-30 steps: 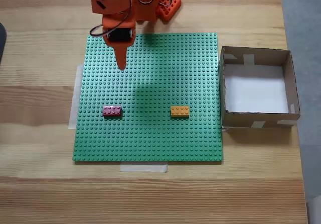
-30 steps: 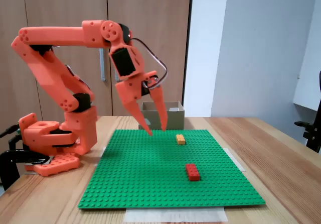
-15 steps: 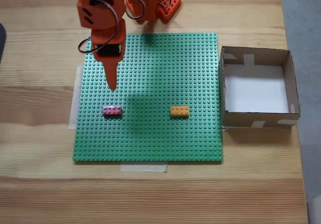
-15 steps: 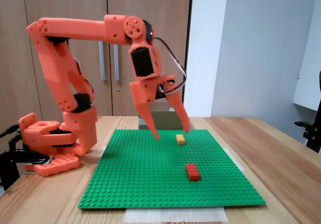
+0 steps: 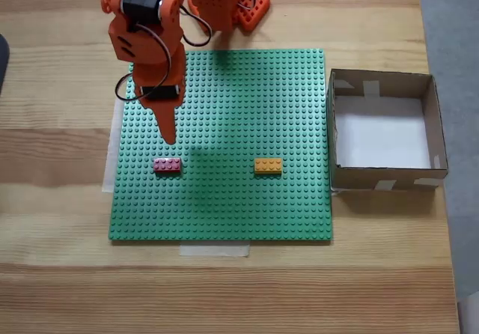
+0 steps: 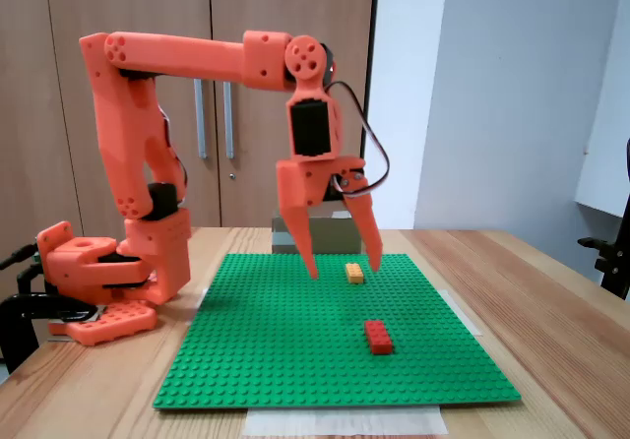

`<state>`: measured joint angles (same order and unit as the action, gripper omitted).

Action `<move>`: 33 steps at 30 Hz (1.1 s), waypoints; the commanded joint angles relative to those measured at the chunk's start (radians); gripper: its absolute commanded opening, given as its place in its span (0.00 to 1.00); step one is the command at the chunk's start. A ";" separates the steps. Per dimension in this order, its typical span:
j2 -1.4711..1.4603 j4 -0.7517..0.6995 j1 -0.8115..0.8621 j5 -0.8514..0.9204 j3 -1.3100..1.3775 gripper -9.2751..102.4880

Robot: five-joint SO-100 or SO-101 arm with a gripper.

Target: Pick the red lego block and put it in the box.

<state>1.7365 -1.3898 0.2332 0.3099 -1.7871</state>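
Observation:
The red lego block (image 5: pixel 168 165) (image 6: pixel 378 337) lies flat on the green baseplate (image 5: pixel 224 207) (image 6: pixel 285 360), toward its left side in the top-down fixed view. My orange gripper (image 5: pixel 168 138) (image 6: pixel 344 269) hangs open in the air, fingers pointing down, a short way behind the block and well above the plate. Nothing is between its fingers. The box (image 5: pixel 432 124) (image 6: pixel 281 237) stands open-topped beside the plate's right edge in the top-down view, its white floor bare; in the side fixed view the arm hides part of it.
An orange-yellow brick (image 5: pixel 268 166) (image 6: pixel 354 273) sits on the plate between the red block and the box. The arm's base (image 5: pixel 239 4) (image 6: pixel 94 282) stands on the wooden table (image 5: pixel 239 289) behind the plate. Pale tape strips hold the plate's edges.
The arm has reached further out over the plate. The gripper moved toward the red block and its fingers have spread wider.

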 commanded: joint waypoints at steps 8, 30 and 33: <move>-0.118 -0.029 -0.012 -0.025 0.132 0.38; -0.382 0.037 0.023 -0.002 0.302 0.36; -0.397 0.052 0.017 -0.005 0.305 0.36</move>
<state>1.3376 -1.3530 0.2608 0.3145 -1.5202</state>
